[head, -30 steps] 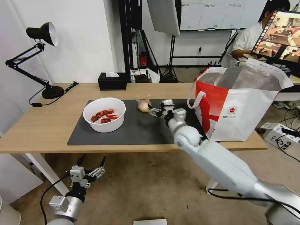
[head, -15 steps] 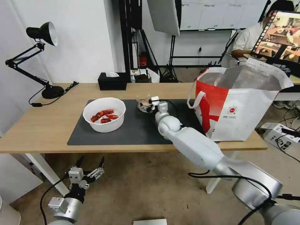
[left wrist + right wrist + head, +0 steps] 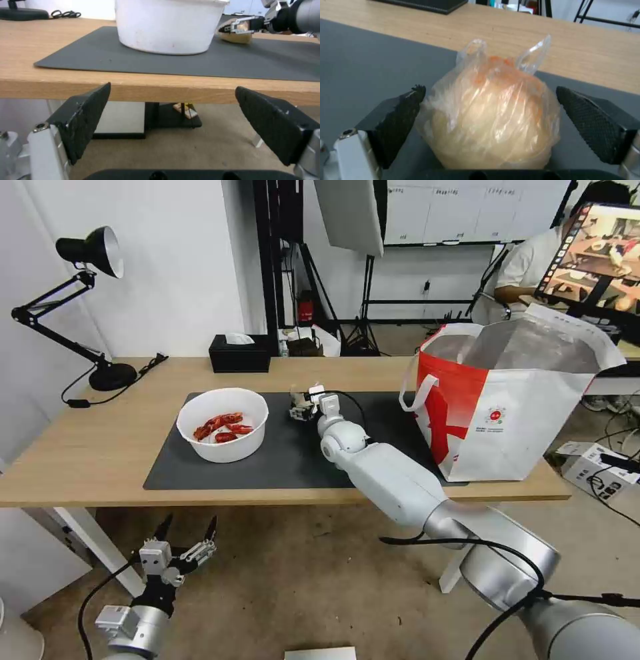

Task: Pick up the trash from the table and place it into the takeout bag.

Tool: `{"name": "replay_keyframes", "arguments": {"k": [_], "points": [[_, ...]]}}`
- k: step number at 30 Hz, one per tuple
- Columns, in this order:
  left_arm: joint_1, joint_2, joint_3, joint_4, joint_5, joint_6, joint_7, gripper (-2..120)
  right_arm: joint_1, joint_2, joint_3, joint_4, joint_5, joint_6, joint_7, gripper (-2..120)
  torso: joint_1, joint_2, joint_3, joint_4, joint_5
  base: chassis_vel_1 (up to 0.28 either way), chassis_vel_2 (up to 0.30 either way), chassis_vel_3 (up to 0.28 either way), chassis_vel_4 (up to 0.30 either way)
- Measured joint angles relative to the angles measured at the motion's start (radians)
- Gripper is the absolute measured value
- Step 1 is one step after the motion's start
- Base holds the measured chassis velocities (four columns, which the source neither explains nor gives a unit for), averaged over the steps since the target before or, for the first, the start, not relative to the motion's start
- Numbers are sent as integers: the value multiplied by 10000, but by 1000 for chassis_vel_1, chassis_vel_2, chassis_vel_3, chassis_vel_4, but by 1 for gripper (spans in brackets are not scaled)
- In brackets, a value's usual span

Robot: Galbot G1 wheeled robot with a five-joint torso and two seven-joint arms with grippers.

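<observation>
While my head view hides it behind my right gripper [image 3: 298,407], my right wrist view shows the small knotted clear plastic bag [image 3: 490,110] between wide-open fingers, barely touching one, on the dark grey rectangular mat [image 3: 363,60]. It sits upright, knot pointing up. My left gripper [image 3: 187,533] hangs open below the light-wood bench [image 3: 80,447].

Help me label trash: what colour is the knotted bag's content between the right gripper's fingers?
Pale yellowish-cream with orange patches near the knot of the small knotted clear bag; clearest in the right wrist view.
</observation>
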Motion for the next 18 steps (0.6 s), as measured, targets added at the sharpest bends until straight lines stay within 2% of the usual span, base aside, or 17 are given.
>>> {"name": "replay_keyframes", "arguments": {"k": [4, 6, 10, 12, 13, 15, 18], "points": [[-11, 2, 14, -1, 0, 0, 0, 100, 1, 110, 54, -203, 13, -23, -44, 99, -1, 0, 0, 0, 0, 0, 0, 0, 0], [-7, 3, 17, -2, 0, -1, 0, 100, -16, 153, 84, -281, 23, -23, -105, 94, 0, 0, 0, 0, 0, 0, 0, 0, 0], [12, 0, 17, 11, 1, -14, 0, 100, -81, 230, 124, -409, 29, -22, -156, 78, 0, 0, 0, 0, 1, 0, 0, 0, 0], [14, -1, 17, 21, 1, -25, 0, 100, -93, 239, 132, -419, 30, -22, -160, 76, 0, 0, 0, 1, 1, 0, 0, 0, 0], [15, -2, 18, 27, 2, -35, 0, 100, -106, 239, 134, -419, 31, -19, -164, 68, -1, 0, 0, 0, 1, 0, 0, 0, 0], [14, -3, 18, 30, 2, -41, 0, 100, -119, 229, 133, -407, 34, -16, -168, 64, -1, 0, 0, 0, 1, 0, 0, 0, 0], [7, -3, 21, 38, 1, -50, -2, 100, -157, 132, 128, -264, 51, 5, -166, 48, 0, 0, 0, 1, 1, 0, 0, 0, 0]]}}
